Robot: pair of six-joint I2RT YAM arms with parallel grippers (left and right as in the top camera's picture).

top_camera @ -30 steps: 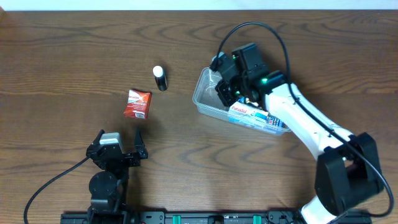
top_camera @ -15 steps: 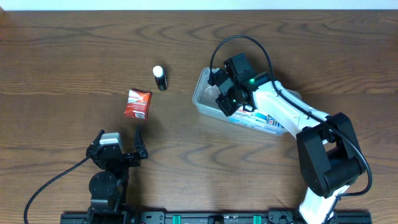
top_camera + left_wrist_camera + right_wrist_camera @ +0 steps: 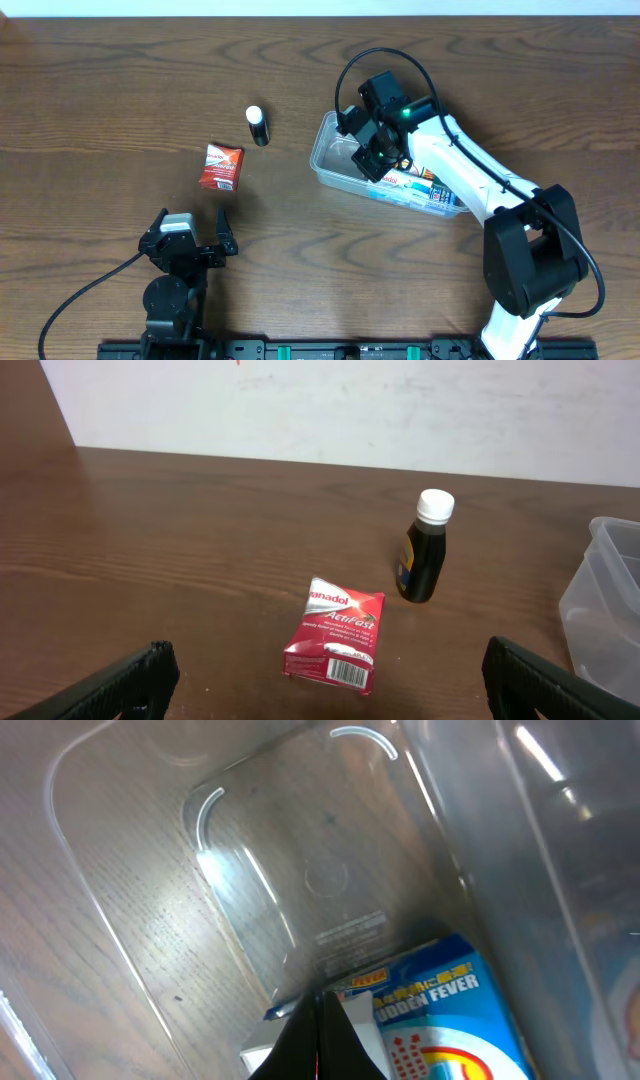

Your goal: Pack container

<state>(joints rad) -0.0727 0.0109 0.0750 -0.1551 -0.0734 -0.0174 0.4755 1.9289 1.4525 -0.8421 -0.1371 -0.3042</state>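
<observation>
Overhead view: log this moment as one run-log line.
right gripper: shut, over container, by blue box | left gripper: open, away from items | outside container: red packet, bottle on table

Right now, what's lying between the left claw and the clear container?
Nothing. In the overhead view only bare wood table runs from the left claw to the container; the red packet and dark bottle sit off that line.

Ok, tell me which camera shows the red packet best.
The left wrist view: the red packet lies close and unblocked, label and barcode visible. Overhead shows it only as a small red rectangle near the bottle. The right wrist view looks into the tub and misses it.
</observation>
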